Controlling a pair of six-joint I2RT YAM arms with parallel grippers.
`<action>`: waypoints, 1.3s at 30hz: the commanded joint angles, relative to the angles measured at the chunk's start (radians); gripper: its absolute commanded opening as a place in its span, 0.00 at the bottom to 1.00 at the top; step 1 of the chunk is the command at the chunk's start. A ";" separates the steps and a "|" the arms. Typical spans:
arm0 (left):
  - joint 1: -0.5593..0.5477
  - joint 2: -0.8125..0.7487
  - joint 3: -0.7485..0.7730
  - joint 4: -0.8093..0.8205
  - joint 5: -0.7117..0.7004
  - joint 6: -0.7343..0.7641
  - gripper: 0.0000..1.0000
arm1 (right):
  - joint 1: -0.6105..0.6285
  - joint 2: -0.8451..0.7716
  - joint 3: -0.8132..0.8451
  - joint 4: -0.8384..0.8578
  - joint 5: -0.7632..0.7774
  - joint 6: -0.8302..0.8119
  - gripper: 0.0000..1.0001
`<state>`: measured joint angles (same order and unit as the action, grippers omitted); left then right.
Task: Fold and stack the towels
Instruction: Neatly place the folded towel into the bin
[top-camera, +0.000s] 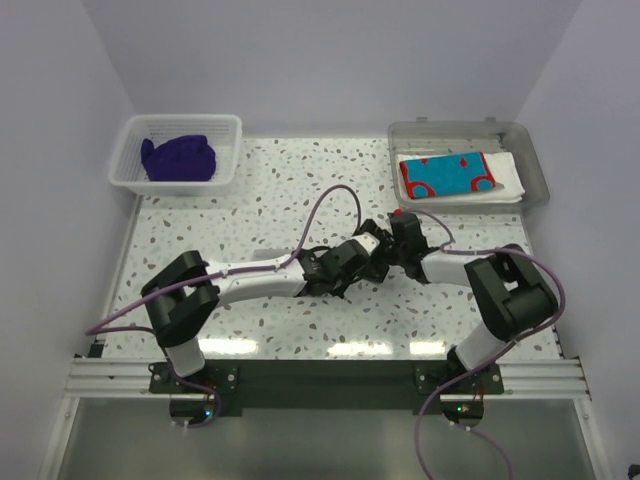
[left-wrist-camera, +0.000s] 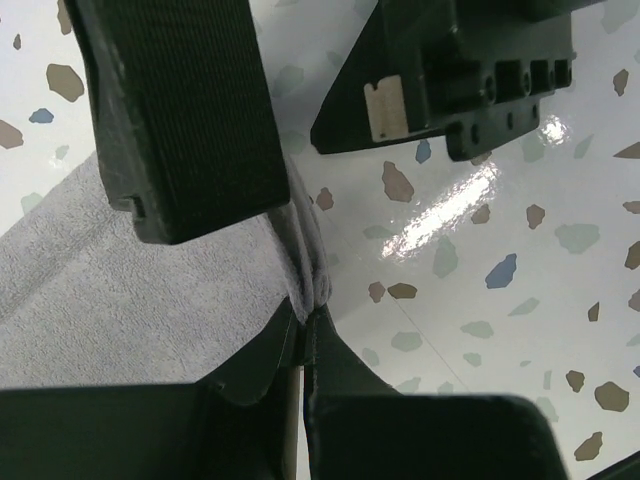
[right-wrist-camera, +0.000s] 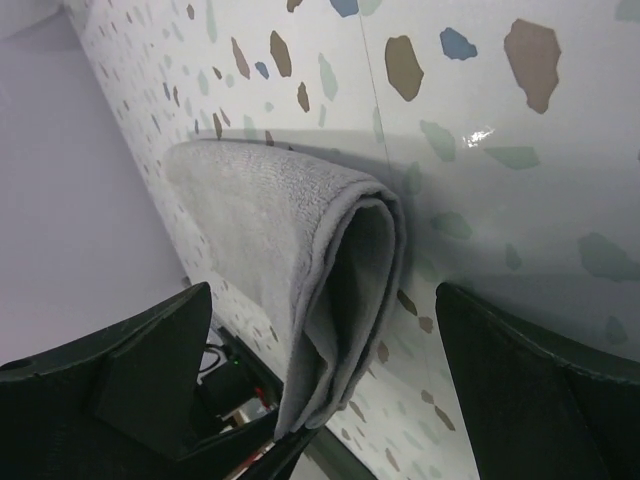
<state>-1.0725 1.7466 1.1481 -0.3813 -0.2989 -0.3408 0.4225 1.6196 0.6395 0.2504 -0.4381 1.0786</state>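
Two arms: reach in over the middle of the table (top-camera: 250, 210), wrists close together.
Left claw (left-wrist-camera: 305, 322): tips pressed together, clamped on a pinched-up edge of the grey towel (left-wrist-camera: 120, 290).
Right claw (right-wrist-camera: 322, 300): spread wide, straddling the towel's folded end.
Towel position: folded over, lying on the table under both claws.
Tray (top-camera: 520, 140): far right corner; turquoise-and-red towel (top-camera: 447, 175) lies folded on the white towel (top-camera: 508, 180).
Basket (top-camera: 128, 160): far left corner; purple towel (top-camera: 180, 158) crumpled inside.
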 joint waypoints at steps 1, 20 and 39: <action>0.011 -0.002 0.019 0.041 -0.002 -0.035 0.00 | 0.024 0.051 -0.047 0.026 0.039 0.073 0.99; 0.025 0.047 0.076 0.044 0.001 -0.116 0.11 | 0.113 0.099 0.020 -0.060 0.134 0.040 0.58; 0.383 -0.269 0.071 -0.103 0.079 0.002 1.00 | -0.079 0.094 0.576 -0.703 0.327 -0.517 0.00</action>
<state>-0.7994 1.5703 1.1915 -0.4339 -0.2409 -0.4133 0.3916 1.7058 1.0813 -0.2924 -0.1886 0.7284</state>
